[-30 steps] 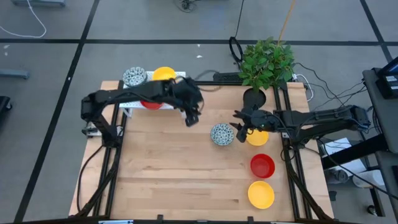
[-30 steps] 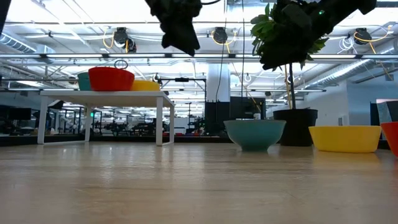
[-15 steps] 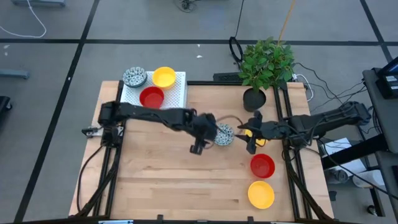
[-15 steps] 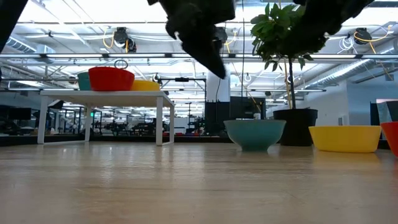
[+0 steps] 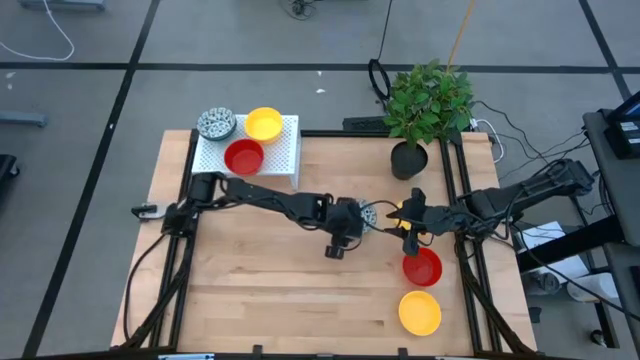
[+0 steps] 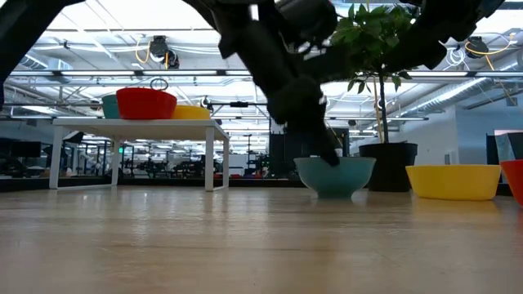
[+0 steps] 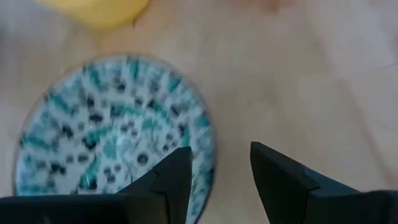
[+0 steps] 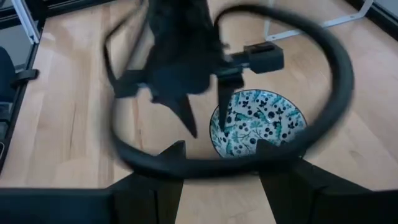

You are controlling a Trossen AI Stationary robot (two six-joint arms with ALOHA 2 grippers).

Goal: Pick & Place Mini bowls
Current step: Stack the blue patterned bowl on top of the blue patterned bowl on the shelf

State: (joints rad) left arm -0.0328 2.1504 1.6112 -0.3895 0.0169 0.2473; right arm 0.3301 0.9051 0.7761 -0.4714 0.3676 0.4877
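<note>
A white bowl with blue speckles (image 5: 367, 213) stands upright on the table at mid-right; it also shows in the low view (image 6: 335, 176) and the left wrist view (image 7: 112, 134). My left gripper (image 7: 217, 171) is open and low over it, one finger inside the rim (image 7: 208, 155) and one outside. My right gripper (image 8: 221, 155) is open and empty just right of that bowl, above a yellow bowl (image 6: 453, 181). A red bowl (image 5: 422, 267) and another yellow bowl (image 5: 420, 312) stand nearer the front right. My left gripper comes at the speckled bowl from above, slanting down, with its open fingers (image 6: 325, 155) astride the rim on the bowl's near-left side. I cannot tell whether a finger touches the rim. The bowl stands on the table.
A white perforated rack (image 5: 285, 150) at the back left carries a speckled bowl (image 5: 216, 124), a yellow bowl (image 5: 264, 124) and a red bowl (image 5: 244, 157). A black pot with a leafy plant (image 5: 410, 158) stands at the back right, close behind the two grippers.
My left gripper has gone from beside the rack toward the table's right and near edges, then down onto the speckled bowl's rim. My right gripper has moved toward the table's near edge. The bowl has stayed where it was.
</note>
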